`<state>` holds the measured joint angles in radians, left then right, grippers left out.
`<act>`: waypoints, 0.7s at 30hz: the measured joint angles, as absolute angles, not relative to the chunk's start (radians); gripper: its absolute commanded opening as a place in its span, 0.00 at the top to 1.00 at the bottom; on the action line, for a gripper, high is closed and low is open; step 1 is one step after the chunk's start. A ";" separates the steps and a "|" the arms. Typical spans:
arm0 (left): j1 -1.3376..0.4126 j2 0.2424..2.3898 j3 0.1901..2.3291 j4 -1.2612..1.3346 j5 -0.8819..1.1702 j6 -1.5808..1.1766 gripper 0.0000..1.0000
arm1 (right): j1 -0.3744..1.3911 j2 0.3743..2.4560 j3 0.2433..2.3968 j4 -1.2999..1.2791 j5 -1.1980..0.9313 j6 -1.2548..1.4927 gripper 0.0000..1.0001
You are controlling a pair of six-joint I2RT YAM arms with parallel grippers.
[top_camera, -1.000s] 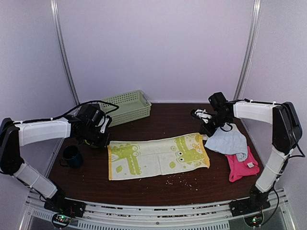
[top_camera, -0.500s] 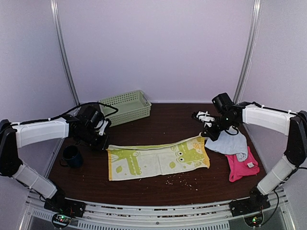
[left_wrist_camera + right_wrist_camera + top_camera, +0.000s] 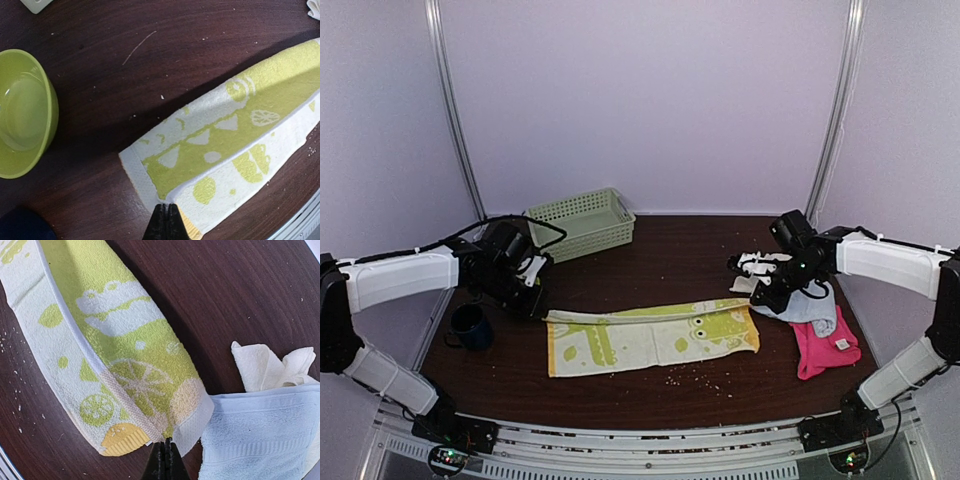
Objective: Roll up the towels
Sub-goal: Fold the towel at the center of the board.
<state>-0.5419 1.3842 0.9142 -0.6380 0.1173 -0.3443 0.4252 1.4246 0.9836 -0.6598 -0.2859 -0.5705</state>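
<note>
The lime-green lemon-print terry towel (image 3: 650,340) lies lengthwise on the dark wooden table (image 3: 670,250), far edge doubled over. The wrist cameras show what the top view blurs: the left gripper (image 3: 165,219) and right gripper (image 3: 165,449) each pinch an end. The left wrist view adds a lime plastic bowl (image 3: 22,115). The right shows a cream-white cloth (image 3: 270,365) touching a light blue towel (image 3: 260,435).

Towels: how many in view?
4: lime-green towel at centre, half folded; light blue towel right, overlapping the hot pink towel; cream-white towel beside it. Others may hide underneath.
</note>
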 measured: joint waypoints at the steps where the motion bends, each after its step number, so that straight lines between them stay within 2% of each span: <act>1: -0.542 1.384 0.913 -0.640 0.134 -0.343 1.00 | 0.426 1.424 0.979 -0.666 -0.286 -0.574 1.00; 21: -0.549 1.339 0.841 -0.693 0.250 -0.342 1.00 | 0.462 1.346 0.886 -0.743 -0.311 -0.631 1.00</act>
<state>-0.5488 1.3388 0.8413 -0.6933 0.2504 -0.3420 0.4618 1.3457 0.8864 -0.7425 -0.3107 -0.6308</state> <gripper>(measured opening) 0.006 0.007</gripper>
